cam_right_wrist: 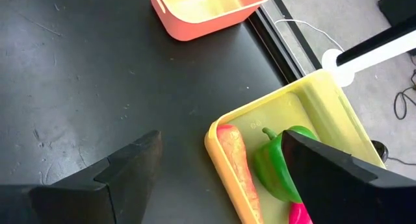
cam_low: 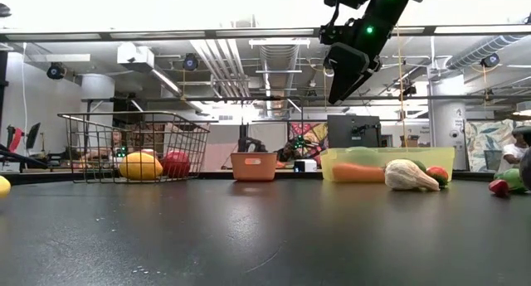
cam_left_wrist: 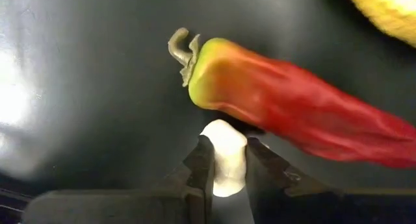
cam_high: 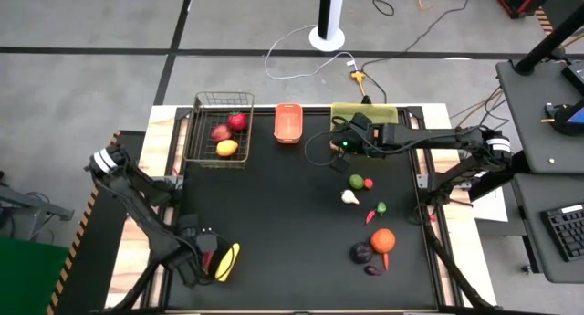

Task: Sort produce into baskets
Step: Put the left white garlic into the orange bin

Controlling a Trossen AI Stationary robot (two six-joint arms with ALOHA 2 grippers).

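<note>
Left end effector (cam_left_wrist: 224, 169) low, clamping small white object

Chilli (cam_left_wrist: 292, 113) tip cut off by frame edge, corn (cam_left_wrist: 390, 13) mostly out of frame

Even, bright indoor light falls from overhead across the matte black worktop (cam_high: 292, 224), with only soft, short shadows under the small objects in the view from above. From table height, the room behind glows very bright: ceiling strip lights and pale walls are nearly washed out, and the dark surface carries a faint grey sheen toward the far edge. In the left wrist view, a broad white glare patch spreads over the worktop at one side. There the long red chilli pepper with a green stem end (cam_left_wrist: 292, 113) looks soft and slightly smeared, as does a yellow shape at the corner. The right wrist view is clear, with its own dark tool fingers (cam_right_wrist: 117, 178) blurred in the foreground.
</note>
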